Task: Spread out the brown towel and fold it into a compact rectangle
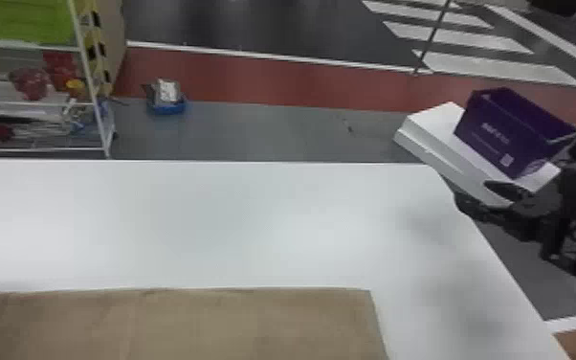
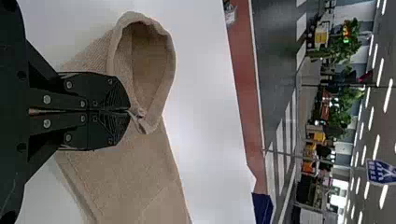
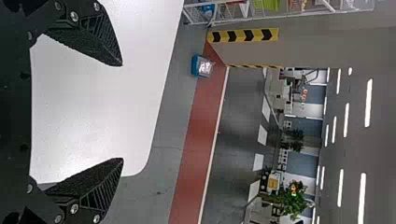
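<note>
Along the head view's bottom edge the brown towel (image 1: pixel 182 325) lies flat on the white table (image 1: pixel 234 225), its far edge nearly straight. My right gripper (image 1: pixel 478 206) is at the right, over the table's right edge and away from the towel. In the right wrist view that gripper (image 3: pixel 122 112) is open, with nothing between its widely parted fingers. The left wrist view has my left gripper (image 2: pixel 130 112) shut on a bit of the towel (image 2: pixel 135 172); beside the fingertips the cloth stands up in a rounded, open loop.
A purple box (image 1: pixel 507 129) stands on a white block (image 1: pixel 435 129) beyond the table's right corner, close to the right arm. A wire shelf (image 1: pixel 38 98) is at the far left, and a blue container (image 1: pixel 167 106) sits on the floor behind the table.
</note>
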Controlling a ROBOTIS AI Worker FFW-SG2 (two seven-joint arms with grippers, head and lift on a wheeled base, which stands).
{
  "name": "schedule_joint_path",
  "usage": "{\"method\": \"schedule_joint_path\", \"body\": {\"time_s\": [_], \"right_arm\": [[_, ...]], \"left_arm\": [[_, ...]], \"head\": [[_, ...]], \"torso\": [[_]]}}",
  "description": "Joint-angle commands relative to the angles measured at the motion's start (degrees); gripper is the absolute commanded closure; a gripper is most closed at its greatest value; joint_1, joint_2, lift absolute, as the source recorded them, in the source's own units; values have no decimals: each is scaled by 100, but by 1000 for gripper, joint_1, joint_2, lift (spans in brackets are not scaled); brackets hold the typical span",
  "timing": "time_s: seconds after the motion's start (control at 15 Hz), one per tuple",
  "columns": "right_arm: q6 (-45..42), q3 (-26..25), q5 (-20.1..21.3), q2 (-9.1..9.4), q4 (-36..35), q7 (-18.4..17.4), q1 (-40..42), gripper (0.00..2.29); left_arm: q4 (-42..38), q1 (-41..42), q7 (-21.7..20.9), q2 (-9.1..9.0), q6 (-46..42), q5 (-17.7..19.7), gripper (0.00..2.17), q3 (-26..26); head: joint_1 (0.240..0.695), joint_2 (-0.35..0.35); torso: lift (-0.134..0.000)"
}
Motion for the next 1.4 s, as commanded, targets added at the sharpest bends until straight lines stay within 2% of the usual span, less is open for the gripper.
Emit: {"method": "schedule_joint_path", "body": {"time_s": [0.0, 0.2, 0.4, 0.6, 0.93, 1.13, 1.2, 1.27, 1.33], "right_arm": [[0, -7, -6, 0, 0, 0, 0, 174], [0, 1, 3, 0, 0, 0, 9, 174], [0, 1, 3, 0, 0, 0, 27, 174], [-18, -7, -6, 0, 0, 0, 27, 174], [-158, 45, -6, 8, 44, -26, 27, 174], [-193, 54, 3, 8, 88, -35, 27, 174], [-193, 54, 3, 8, 88, -35, 27, 174], [-211, 54, 3, 8, 97, -35, 27, 174], [-211, 54, 3, 8, 105, -35, 27, 174]], "left_arm": [[-243, 273, -11, -15, -216, 172, 1882, -218], [-560, 440, -91, -15, -199, 374, 1882, -499], [-850, 642, -99, -15, -128, 383, 1882, -1027], [-964, 801, -82, -15, -76, 365, 1882, -1571], [-999, 888, 138, -15, -23, 66, 1882, -2635], [-920, 853, 446, -15, -23, -162, 1821, -3241], [-850, 845, 437, -15, -40, -241, 1166, -3417], [-824, 845, 402, -15, -40, -312, 178, -3567], [-788, 845, 393, -15, -40, -347, -2, -3698]], "head": [[695, -256], [695, -305], [695, -346], [695, -350], [695, -350], [695, -350], [695, -350], [695, -350], [695, -350]], "torso": [[-124], [-124], [-124], [-124], [-124], [-124], [-124], [-124], [-124]]}}
